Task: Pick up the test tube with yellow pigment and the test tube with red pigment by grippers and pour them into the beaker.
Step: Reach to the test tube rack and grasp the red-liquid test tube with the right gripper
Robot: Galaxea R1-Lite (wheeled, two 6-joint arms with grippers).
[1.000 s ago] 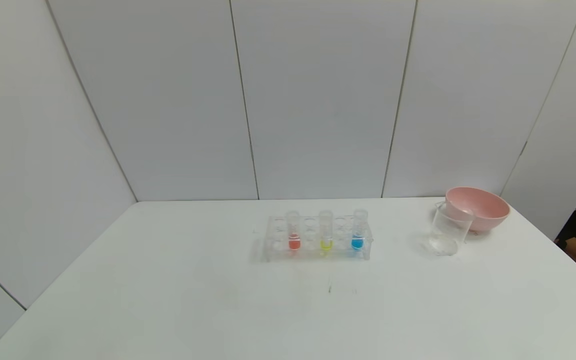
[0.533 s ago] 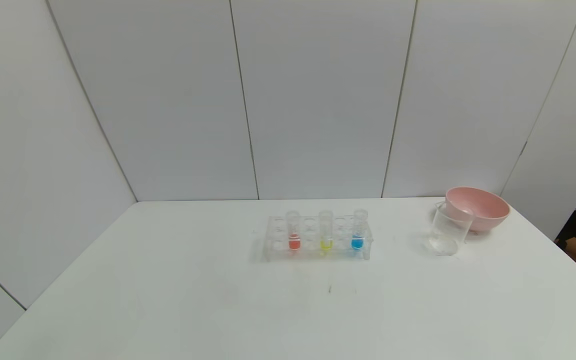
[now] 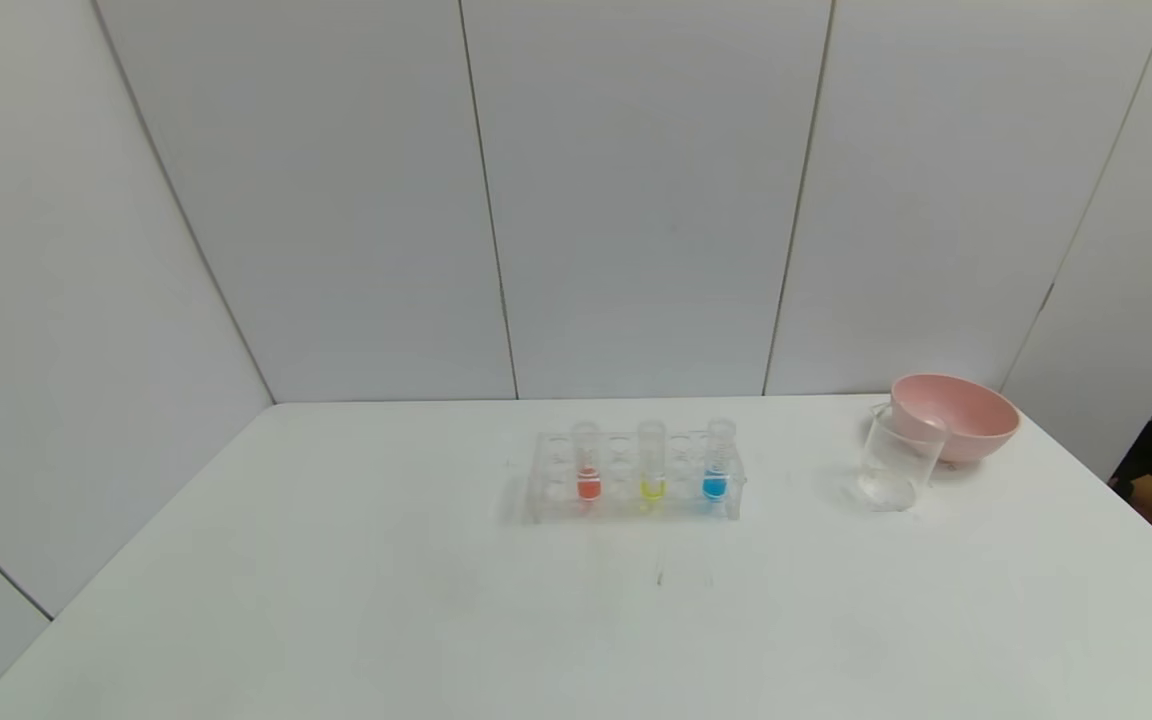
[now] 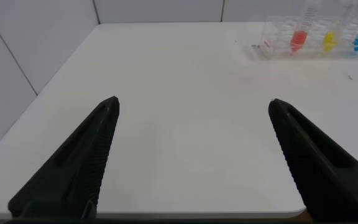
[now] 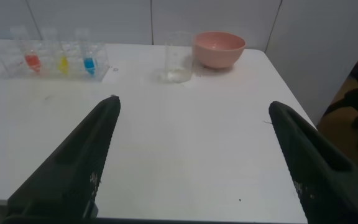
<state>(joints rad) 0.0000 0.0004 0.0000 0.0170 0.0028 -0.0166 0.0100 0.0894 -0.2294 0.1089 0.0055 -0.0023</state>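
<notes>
Sitting upright in clear rack (image 3: pixel 636 475) mid-table (image 3: pixel 336 600): test tube with red pigment (image 3: pixel 587 462) at left end, test tube with yellow pigment (image 3: pixel 651 462) centre, blue tube (image 3: pixel 717 460) at right end. Standing right of rack: beaker (image 3: pixel 898 458), touching pink bowl (image 3: pixel 956 415). Hovering near table's front edge, well short of rack: left tool (image 4: pixel 194 109) and right tool (image 5: pixel 191 109), both spread wide, holding nothing.

Bare table (image 3: pixel 436 620) lies before the rack (image 3: pixel 634 478); pink bowl (image 3: pixel 956 415) stands touching behind the beaker (image 3: pixel 896 462).

No text, label, brand, number or sign can be read on anything in view; any markings on the clear plastic tube rack (image 3: pixel 634 478) are too small to read.
</notes>
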